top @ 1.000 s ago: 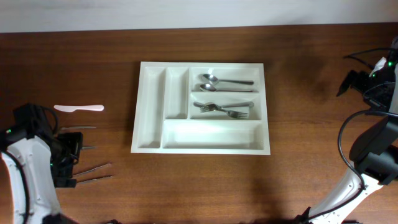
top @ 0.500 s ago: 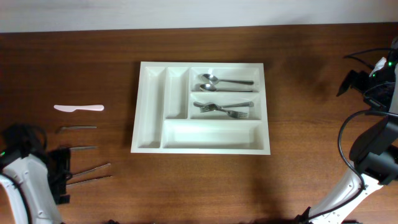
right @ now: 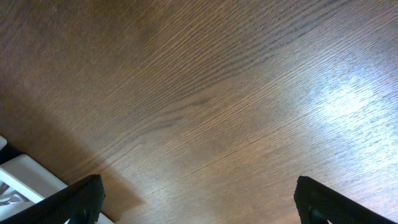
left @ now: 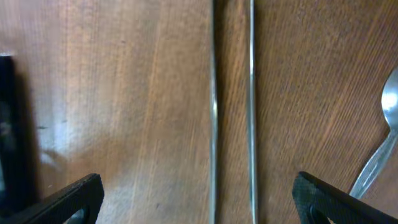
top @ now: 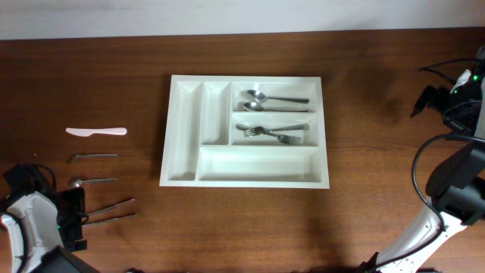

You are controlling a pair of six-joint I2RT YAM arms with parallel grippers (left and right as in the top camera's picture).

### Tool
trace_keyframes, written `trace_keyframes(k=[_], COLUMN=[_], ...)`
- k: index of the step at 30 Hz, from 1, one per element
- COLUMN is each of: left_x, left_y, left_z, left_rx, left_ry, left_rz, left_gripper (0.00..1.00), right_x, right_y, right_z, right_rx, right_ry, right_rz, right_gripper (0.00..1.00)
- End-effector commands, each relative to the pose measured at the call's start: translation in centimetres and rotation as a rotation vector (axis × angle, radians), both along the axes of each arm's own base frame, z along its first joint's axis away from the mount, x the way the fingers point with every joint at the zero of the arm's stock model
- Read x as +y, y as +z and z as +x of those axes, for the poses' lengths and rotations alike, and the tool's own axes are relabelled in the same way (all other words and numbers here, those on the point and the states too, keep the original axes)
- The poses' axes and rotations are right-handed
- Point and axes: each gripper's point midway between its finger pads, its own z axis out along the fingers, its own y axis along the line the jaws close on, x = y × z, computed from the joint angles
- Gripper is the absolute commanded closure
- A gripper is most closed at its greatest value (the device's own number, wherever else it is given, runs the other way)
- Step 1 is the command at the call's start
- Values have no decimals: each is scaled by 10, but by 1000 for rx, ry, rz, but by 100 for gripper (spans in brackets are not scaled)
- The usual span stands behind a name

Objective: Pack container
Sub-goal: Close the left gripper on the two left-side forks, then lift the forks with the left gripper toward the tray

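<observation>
The white cutlery tray [top: 182, 136] lies in the middle of the table, with two spoons [top: 276, 101] in its top right compartment and two forks [top: 273, 133] in the one below. Left of it lie a pink plastic knife [top: 95, 131], a thin metal utensil [top: 95, 156], a spoon [top: 92, 181] and two long metal handles [top: 110, 211]. My left gripper [top: 76, 220] is open and empty at the near left, its fingers [left: 198, 199] either side of the two handles [left: 232, 112]. My right gripper [right: 198, 199] is open over bare wood at the far right.
A tray corner [right: 25, 177] shows at the lower left of the right wrist view. A spoon bowl [left: 385, 124] lies at the right edge of the left wrist view. The right arm [top: 455, 152] and its cables stand at the right table edge.
My left arm has drawn back toward the near left corner, uncovering the spoon beside the tray. The right arm has not moved.
</observation>
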Motion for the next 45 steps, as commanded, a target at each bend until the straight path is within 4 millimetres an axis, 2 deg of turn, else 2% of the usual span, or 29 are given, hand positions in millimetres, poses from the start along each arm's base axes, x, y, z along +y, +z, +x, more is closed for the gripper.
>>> trace_keyframes(k=[1, 10, 15, 27, 35, 38, 41, 43, 45], left_x=[-4, -5, -12, -10, -16, -16, -17, -16, -15], left_y=[-15, -41, -57, -60, -60, -60, -60, -60, -60], left_z=[4, 5, -4, 0, 5, 5, 5, 5, 5], left_rx=[-1, 14, 21, 0, -32, -32, -30, -30, -30], left_ry=[24, -7, -10, -10, -12, -12, -12, -12, -19], left_rz=[-55, -77, -77, -65, -101, -102, -104, -104, -96], left_gripper=[1, 1, 1, 1, 1, 25, 44, 51, 53], right_x=[1, 1, 1, 1, 1, 1, 1, 1, 1], right_y=[13, 13, 13, 13, 13, 13, 13, 13, 13], right_z=[3, 3, 3, 3, 3, 3, 3, 3, 3], right_rx=[-38, -38, -38, -38, -38, -38, -38, -38, -38], right_ry=[15, 15, 15, 15, 15, 15, 15, 15, 15], right_rz=[-15, -15, -15, -15, -15, -15, -15, -15, -15], right_gripper=[1, 1, 1, 1, 1, 1, 1, 1, 1])
